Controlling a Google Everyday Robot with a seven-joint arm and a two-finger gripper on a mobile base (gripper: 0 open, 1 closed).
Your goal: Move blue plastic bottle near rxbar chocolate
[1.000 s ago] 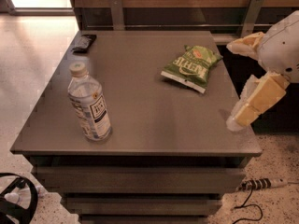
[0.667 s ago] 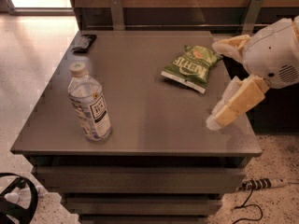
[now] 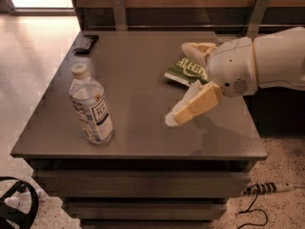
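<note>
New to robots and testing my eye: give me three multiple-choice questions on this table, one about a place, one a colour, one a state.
1. Where does the dark snack bar lie? A. the table, far left corner B. near right corner C. on the floor
2. What colour is the chip bag? A. red B. green C. blue
3. How is the water bottle? A. lying flat B. upright, capped C. upright, cap off
Answers: 1 A, it sits by the far left edge; 2 B, its wrapper is green; 3 B, it stands capped, apart from the tool, which hangs open over the right side.
</note>
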